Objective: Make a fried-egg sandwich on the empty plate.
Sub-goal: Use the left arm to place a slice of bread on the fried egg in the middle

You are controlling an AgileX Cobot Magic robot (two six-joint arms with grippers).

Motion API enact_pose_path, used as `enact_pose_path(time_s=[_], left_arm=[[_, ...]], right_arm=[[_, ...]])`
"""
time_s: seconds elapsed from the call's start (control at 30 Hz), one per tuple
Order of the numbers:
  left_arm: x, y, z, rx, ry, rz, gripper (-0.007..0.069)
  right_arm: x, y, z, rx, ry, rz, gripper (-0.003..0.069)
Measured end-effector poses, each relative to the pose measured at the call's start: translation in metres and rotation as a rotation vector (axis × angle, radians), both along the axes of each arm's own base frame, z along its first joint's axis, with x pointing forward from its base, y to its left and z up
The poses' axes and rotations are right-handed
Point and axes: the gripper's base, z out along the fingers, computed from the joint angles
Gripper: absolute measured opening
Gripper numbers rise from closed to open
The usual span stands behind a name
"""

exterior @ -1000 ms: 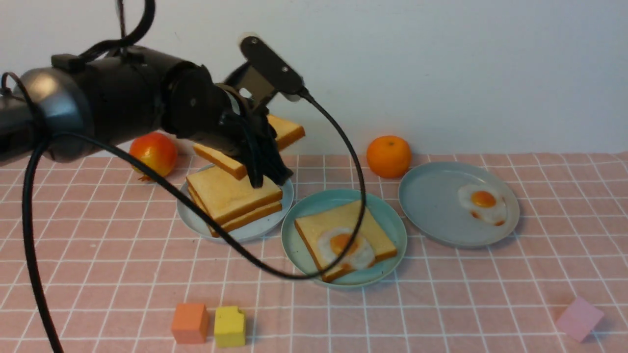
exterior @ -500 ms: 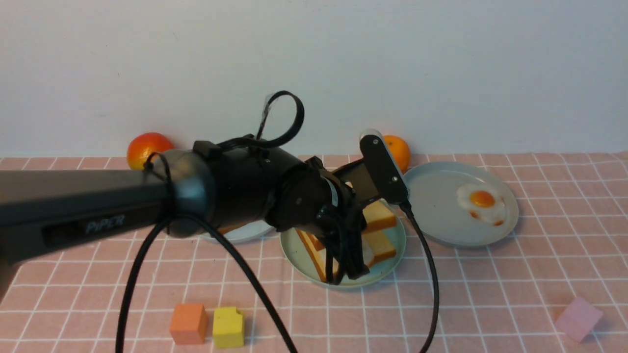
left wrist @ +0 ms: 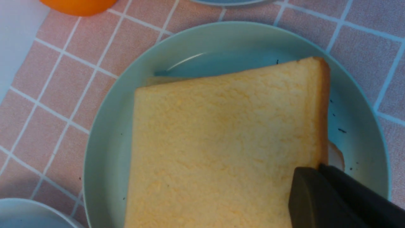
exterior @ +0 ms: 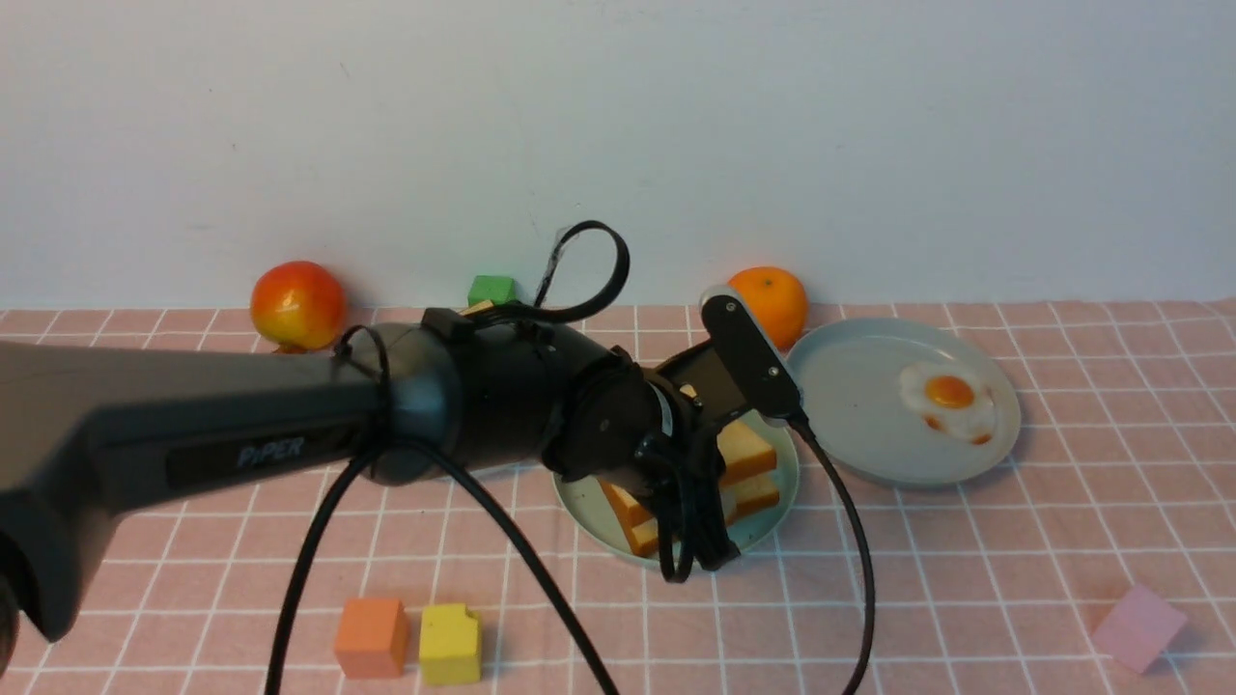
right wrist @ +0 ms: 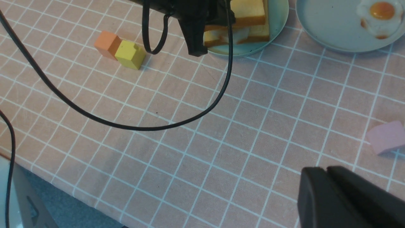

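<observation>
A: Where is the left arm (exterior: 290, 434) reaching?
B: Over the green plate (exterior: 772, 512). Its gripper (exterior: 700, 550) is pinching the top toast slice (left wrist: 221, 142) of the sandwich (exterior: 744, 473) lying there.
A: And the right gripper (right wrist: 345, 199)?
B: Hovering over bare cloth, pressed together, holding nothing. A loose egg (exterior: 951, 398) is lying on the grey plate (exterior: 850, 425).
</observation>
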Motion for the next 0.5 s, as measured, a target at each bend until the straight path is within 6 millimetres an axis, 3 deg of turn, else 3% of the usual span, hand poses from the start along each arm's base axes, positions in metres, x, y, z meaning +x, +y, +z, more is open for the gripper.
enact_pose_path(time_s=[0.5], left_arm=[[0.003,-0.003,-0.014,0.030,-0.018,-0.034,0.0021]], right_arm=[[0.000,0.000,0.000,0.002,0.001,0.002,0.0083]])
